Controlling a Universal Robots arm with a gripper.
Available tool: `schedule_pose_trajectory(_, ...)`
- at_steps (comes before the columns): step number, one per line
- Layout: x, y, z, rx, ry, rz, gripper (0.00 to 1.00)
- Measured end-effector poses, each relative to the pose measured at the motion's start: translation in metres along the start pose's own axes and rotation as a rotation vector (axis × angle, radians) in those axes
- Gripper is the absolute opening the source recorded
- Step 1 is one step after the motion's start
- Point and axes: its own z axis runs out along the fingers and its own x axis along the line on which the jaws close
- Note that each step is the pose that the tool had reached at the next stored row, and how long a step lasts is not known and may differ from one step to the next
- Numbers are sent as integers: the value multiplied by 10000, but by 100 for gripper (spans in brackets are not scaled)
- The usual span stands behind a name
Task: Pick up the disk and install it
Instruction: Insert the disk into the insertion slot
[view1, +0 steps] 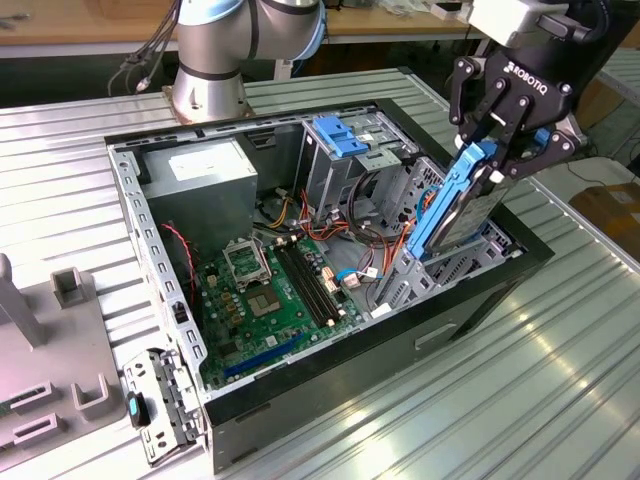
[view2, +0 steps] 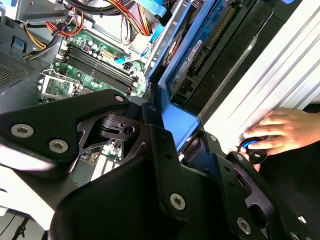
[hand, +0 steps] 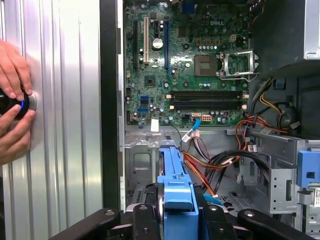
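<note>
Disk (view1: 455, 212), clamped at its upper end by the end effector (view1: 505, 160), stands on edge at the exterior view's right, long axis steeply tilted, lower end dipping into the open computer case (view1: 350, 372).

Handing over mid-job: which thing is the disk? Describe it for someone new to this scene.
Find the open computer case; at its end on the exterior view's right, the gripper is shut on the disk. It is the flat grey slab standing on edge, tilted, framed by blue rails, unlike the blue bracket that caps the tall bay nearby.
</note>
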Motion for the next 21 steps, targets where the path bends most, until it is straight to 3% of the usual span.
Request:
schedule_pose_trajectory(3,-1,1,-10,56,-2,2,37)
schedule_pose_trajectory(6,-1,4,-14,168,-3,0,37)
schedule_pose_trajectory(21,0,12,-14,174,-3,1,37)
